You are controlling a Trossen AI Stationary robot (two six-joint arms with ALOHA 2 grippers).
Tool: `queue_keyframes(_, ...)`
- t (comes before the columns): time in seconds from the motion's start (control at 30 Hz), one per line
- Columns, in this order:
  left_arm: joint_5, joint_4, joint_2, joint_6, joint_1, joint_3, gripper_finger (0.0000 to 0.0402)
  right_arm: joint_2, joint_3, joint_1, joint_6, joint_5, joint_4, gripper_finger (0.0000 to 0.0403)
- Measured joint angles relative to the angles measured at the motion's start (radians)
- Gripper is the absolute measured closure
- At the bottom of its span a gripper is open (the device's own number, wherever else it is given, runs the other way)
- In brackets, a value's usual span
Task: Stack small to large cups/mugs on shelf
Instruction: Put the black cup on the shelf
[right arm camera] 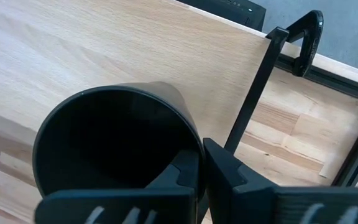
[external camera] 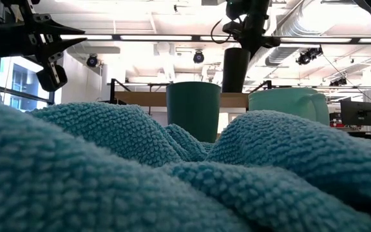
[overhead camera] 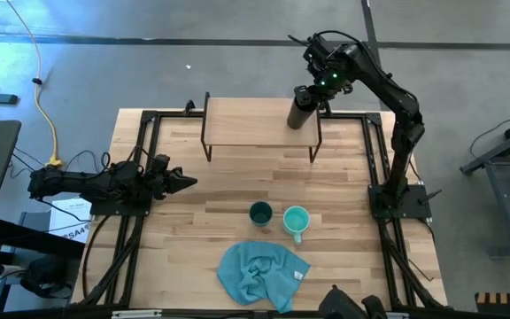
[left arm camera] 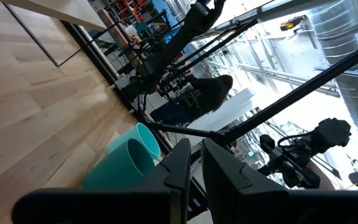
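Observation:
A tall black cup (overhead camera: pixel 303 113) is upright at the right end of the light-wood shelf (overhead camera: pixel 255 124), and my right gripper (overhead camera: pixel 311 103) is shut on its rim from above. In the low view the cup's bottom (external camera: pixel 236 89) is level with the shelf top; I cannot tell whether it rests there. A short dark teal cup (overhead camera: pixel 260 213) and a light turquoise mug (overhead camera: pixel 296 219) stand on their bases on the table, side by side. My left gripper (overhead camera: pixel 189 182) waits shut and empty at the table's left edge. My right gripper holds the black cup by its rim wall (right arm camera: pixel 194 149) on the side toward the shelf's right end. One finger (right arm camera: pixel 178 177) is inside the cup and one (right arm camera: pixel 232 171) outside. The fingers come from above, pointing down. The cup is upright below them.
A crumpled blue cloth (overhead camera: pixel 259 273) lies near the table's front edge and fills most of the low view (external camera: pixel 172 174). The shelf's thin black legs (right arm camera: pixel 253 93) stand beside the black cup. Black frame rails run along both table sides.

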Motion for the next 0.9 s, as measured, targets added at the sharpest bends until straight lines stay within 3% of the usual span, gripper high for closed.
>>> queue_keyframes(0.4,0.000,0.000,0.000,0.000,0.000,0.000,0.0371,0.000,0.000,0.000,0.001,-0.005,0.001,0.0355)
queue_keyframes(0.9,0.000,0.000,0.000,0.002,0.000,0.000,0.0371,-0.001,0.000,0.000,0.001,-0.025,0.020,0.0352)
